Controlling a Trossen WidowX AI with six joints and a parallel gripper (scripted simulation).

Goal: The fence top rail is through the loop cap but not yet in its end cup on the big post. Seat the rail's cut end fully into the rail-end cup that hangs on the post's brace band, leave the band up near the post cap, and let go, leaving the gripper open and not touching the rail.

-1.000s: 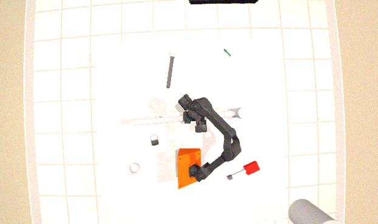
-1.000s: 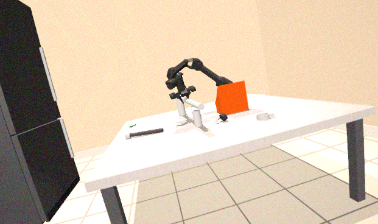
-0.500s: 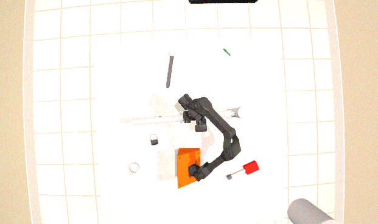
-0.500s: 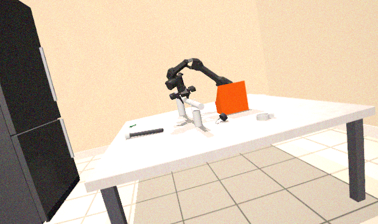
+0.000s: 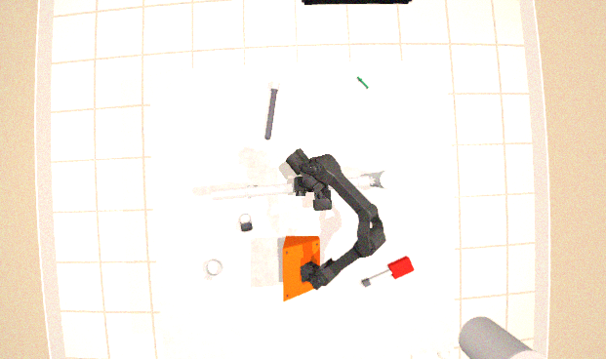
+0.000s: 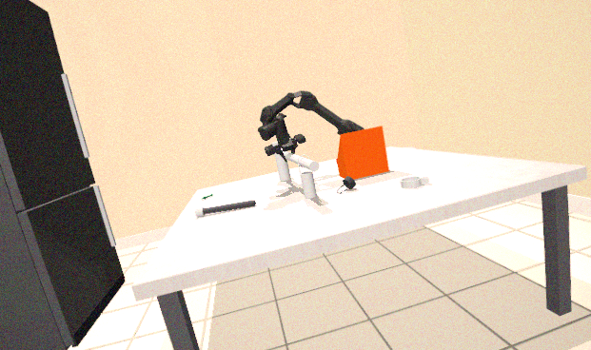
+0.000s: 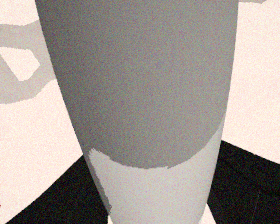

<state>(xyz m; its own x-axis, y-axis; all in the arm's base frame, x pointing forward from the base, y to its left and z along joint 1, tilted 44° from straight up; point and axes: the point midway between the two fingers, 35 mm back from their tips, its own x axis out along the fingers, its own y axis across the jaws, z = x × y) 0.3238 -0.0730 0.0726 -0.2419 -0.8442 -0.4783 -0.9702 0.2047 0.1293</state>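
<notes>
The white rail [image 6: 304, 162] [image 7: 151, 75] lies across my gripper [image 6: 286, 148] [image 7: 153, 200], which is shut on it. In the wrist view the rail fills the middle, with a dark finger on each side. In the exterior view its near end stands out above and beside the shorter near post [image 6: 308, 185]. The thicker white post [image 6: 283, 169] stands behind, below my gripper. In the top view the rail [image 5: 276, 189] runs left to right, pale against the table. The loop cap, brace band and rail-end cup cannot be made out, so the fit of the far end cannot be told.
An orange wedge-shaped block [image 5: 296, 268] [image 6: 364, 153] stands by the arm's base. A dark rod [image 5: 271, 114] [image 6: 228, 206], a green piece [image 5: 362, 82] [image 6: 206, 196], a black-based ring [image 5: 246, 224] [image 6: 348, 183], a white ring [image 5: 207, 267] and a red-handled tool [image 5: 400, 267] lie on the table.
</notes>
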